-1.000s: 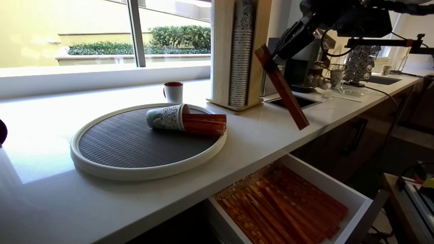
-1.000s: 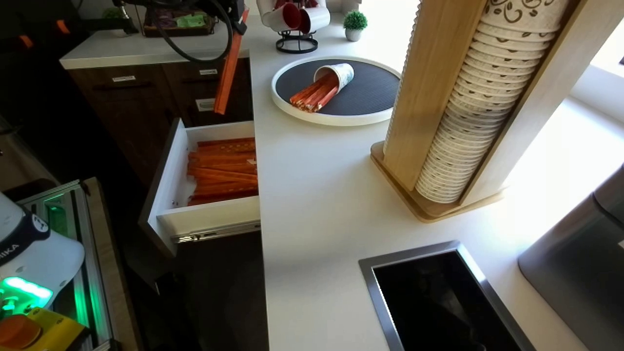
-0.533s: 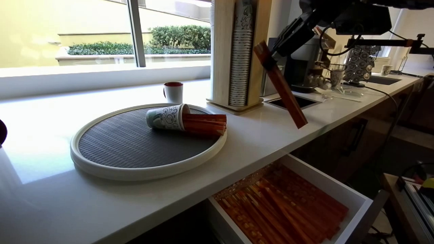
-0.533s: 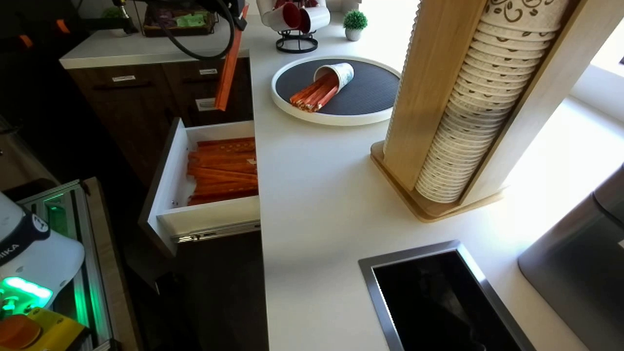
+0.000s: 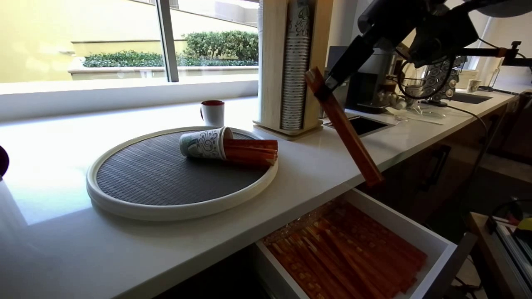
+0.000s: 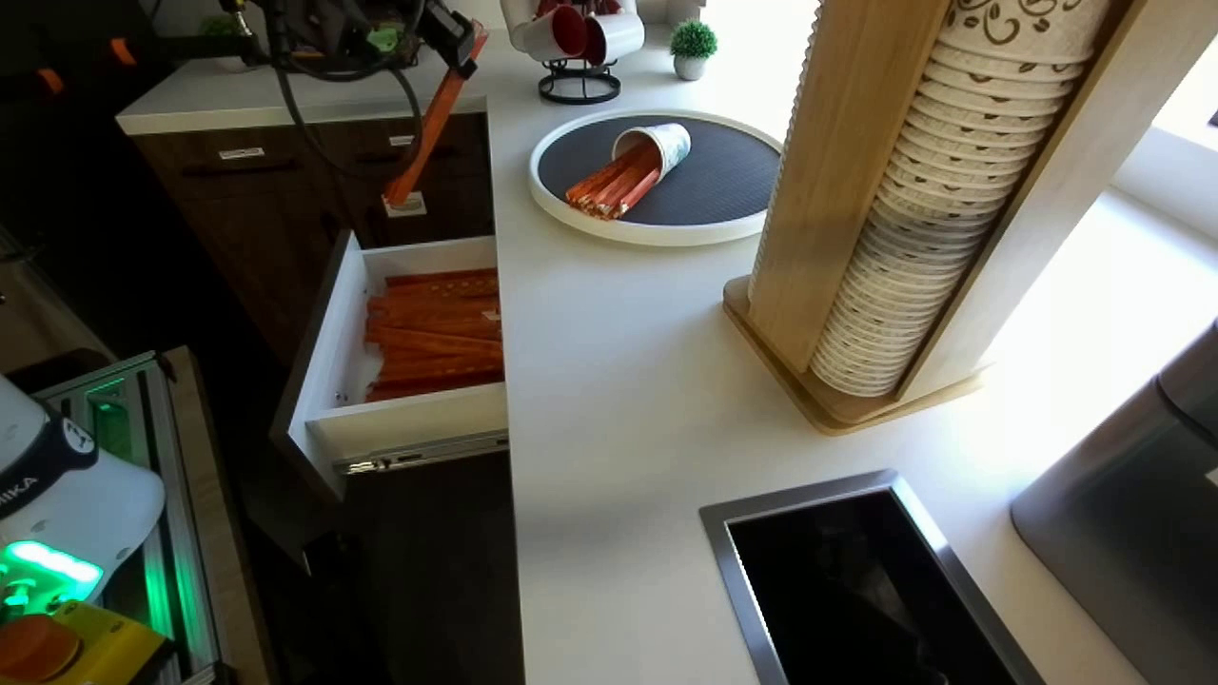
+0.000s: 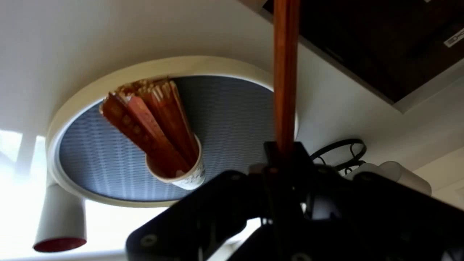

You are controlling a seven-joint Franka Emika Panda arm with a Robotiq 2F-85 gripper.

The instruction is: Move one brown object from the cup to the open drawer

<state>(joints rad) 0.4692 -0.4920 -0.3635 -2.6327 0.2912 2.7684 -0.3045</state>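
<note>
"Kitchen or lab, would you say?"

"Kitchen, surely. Behind the fingers (image 5: 323,92) stands a wooden dispenser (image 5: 273,70) full of paper cups (image 5: 296,85), with what looks like a coffee machine (image 5: 368,92) and a rack of capsules (image 5: 441,79) farther back."

"Somebody's home, then?"

"I can't tell for certain, but I lean towards an office kitchenette. That's a lot of paper cups for one household, and the dark cabinets (image 6: 219,214), lower than the fingers, carry pale labels (image 6: 242,152)."

"Anything else?"

"Mugs (image 6: 616,38) sit on a wire stand (image 6: 580,100) past the fingers in an exterior view, and a long white counter (image 6: 609,381) with a metal-framed opening (image 6: 809,499) stretches below the fingers too."
</note>
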